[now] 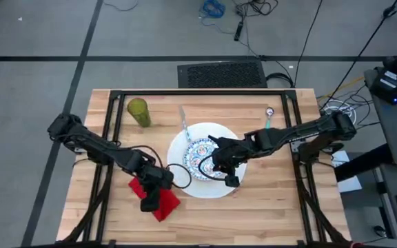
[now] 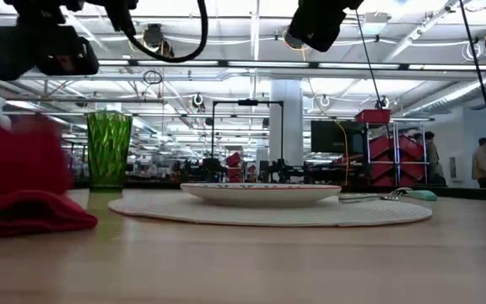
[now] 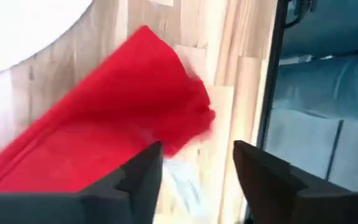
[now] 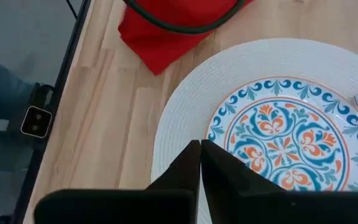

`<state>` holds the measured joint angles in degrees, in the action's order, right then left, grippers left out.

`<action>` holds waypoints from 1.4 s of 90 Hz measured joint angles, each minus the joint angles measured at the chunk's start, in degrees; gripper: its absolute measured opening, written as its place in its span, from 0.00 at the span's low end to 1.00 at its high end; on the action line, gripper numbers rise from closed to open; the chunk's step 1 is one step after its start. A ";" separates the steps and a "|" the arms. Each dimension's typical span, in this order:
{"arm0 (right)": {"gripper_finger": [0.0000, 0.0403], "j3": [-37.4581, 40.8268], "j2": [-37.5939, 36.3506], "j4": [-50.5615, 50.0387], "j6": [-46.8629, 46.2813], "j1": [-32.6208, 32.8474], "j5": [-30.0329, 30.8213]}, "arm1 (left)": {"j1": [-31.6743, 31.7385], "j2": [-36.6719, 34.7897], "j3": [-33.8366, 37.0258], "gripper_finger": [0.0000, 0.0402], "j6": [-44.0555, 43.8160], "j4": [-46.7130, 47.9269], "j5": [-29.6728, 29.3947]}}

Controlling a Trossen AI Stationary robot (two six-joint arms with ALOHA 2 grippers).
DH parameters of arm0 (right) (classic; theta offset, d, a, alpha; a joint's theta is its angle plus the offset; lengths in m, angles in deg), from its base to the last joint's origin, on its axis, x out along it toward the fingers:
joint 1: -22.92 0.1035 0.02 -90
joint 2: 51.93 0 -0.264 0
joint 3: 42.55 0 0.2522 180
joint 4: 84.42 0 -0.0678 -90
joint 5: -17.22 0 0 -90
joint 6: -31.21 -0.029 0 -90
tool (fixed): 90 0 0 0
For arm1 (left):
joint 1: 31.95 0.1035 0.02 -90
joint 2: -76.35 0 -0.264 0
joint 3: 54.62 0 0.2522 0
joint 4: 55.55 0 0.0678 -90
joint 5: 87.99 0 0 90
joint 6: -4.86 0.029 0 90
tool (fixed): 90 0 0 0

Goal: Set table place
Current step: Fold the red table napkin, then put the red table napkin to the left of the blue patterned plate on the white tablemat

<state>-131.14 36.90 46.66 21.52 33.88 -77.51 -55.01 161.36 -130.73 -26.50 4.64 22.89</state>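
A small blue-patterned plate (image 1: 204, 160) sits in the middle of a large white round placemat (image 1: 185, 180) on the table (image 1: 267, 207). A red napkin (image 1: 163, 204) lies on the wood at the white placemat's near left; in the low view part of the napkin (image 2: 11, 152) shows blurred above its flat part (image 2: 24, 215). My left gripper (image 3: 197, 171) hangs open above the napkin, and the napkin's corner (image 3: 194, 115) shows beyond the fingers. My right gripper (image 4: 201, 155) is shut, hovering over the plate's near edge.
An olive-green tumbler (image 1: 138, 111) stands at the far left. A fork (image 1: 183, 120) lies just beyond the white placemat, and a teal-handled spoon (image 1: 268, 118) lies at the far right. Bare wood stretches along the near edge, right of the plate.
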 joint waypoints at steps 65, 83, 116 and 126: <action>0.00 0.00 0.00 1.98 -6.88 0.02 0.42 | 0.97 -5.91 -0.04 0.41 9.83 15.18 -12.69; 0.00 0.00 0.00 6.84 -12.52 0.02 3.51 | 1.21 -4.38 5.15 0.34 27.36 9.10 -13.16; 0.00 0.00 0.00 8.37 -27.62 2.45 7.22 | 5.63 -3.76 10.66 0.40 45.43 2.84 -10.21; 0.00 0.00 0.00 8.37 -29.05 4.69 10.99 | 6.66 -3.26 11.17 0.43 48.44 -0.88 -9.96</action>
<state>-131.14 36.90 55.03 -7.54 38.58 -66.52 -48.35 158.10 -119.56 21.94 3.76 12.93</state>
